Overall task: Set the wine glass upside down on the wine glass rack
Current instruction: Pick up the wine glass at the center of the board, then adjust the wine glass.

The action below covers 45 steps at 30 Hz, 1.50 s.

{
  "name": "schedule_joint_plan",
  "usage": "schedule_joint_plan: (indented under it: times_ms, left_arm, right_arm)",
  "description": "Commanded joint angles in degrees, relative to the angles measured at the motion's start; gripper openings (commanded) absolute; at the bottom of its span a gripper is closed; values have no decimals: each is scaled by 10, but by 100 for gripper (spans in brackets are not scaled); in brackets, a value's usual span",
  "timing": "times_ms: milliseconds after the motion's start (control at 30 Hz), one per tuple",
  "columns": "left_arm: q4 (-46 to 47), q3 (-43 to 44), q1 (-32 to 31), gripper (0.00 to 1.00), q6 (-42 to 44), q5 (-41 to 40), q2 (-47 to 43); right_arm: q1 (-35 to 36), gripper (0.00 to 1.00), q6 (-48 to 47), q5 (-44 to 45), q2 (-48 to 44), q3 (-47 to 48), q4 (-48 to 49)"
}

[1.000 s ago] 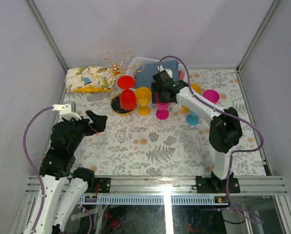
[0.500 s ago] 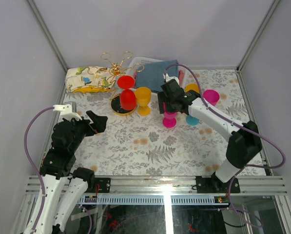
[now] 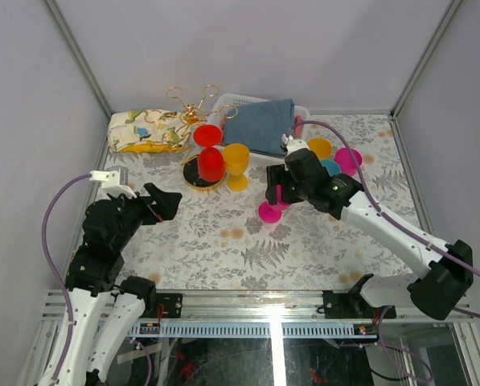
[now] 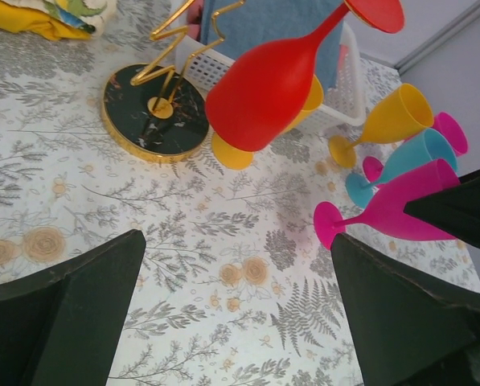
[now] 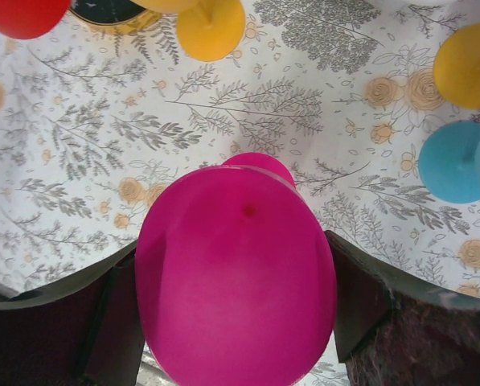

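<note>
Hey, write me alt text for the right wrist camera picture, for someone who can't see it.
A magenta wine glass fills the centre, gripped between the dark jaws of the right gripper, against a floral tablecloth. At the edges are a yellow glass foot, a teal glass foot and a sliver of the dark base of the wine glass rack.

Your counter (image 3: 223, 257) fills the middle of the top view, white and printed all over with grey ferns and tan roses. Plain pale grey walls (image 3: 248, 48) close three sides, joined by metal posts (image 3: 78, 56). An aluminium rail (image 3: 240, 304) runs along the bottom, a bright light streak (image 3: 276, 358) below it.
</note>
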Motion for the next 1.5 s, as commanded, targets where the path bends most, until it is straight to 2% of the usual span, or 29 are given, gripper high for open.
schedule_joint_plan:
  times_ms: [0, 133, 333, 433, 567, 667, 767, 933, 1200, 1467]
  left_arm:
    - [45, 1, 3, 100, -34, 69, 5]
    - [81, -38, 0, 100, -75, 100, 1]
    - [126, -78, -33, 100, -102, 104, 15]
    - [152, -89, -121, 100, -105, 32, 38]
    - [175, -90, -300, 100, -104, -132, 71]
    - [208, -102, -356, 100, -119, -175, 88]
    - [253, -121, -363, 98, -139, -169, 98]
    - [289, -127, -364, 89, -151, -164, 124]
    - [303, -118, -364, 79, -158, -179, 163]
    - [307, -110, -364, 70, -165, -212, 180]
  right_arm:
    - [6, 71, 29, -27, -49, -15, 38]
    - [6, 71, 35, -26, -68, -20, 36]
    - [6, 71, 40, -26, -80, -29, 41]
    - [6, 72, 45, -27, -80, -34, 45]
    - [6, 72, 54, -25, -86, -40, 47]
    - [6, 72, 66, -30, -99, -51, 61]
    - [6, 72, 85, -48, -117, -69, 92]
    - [6, 72, 127, -88, -149, -101, 153]
    - [6, 72, 191, -153, -176, -130, 235]
    - [6, 72, 231, -176, -198, -145, 286]
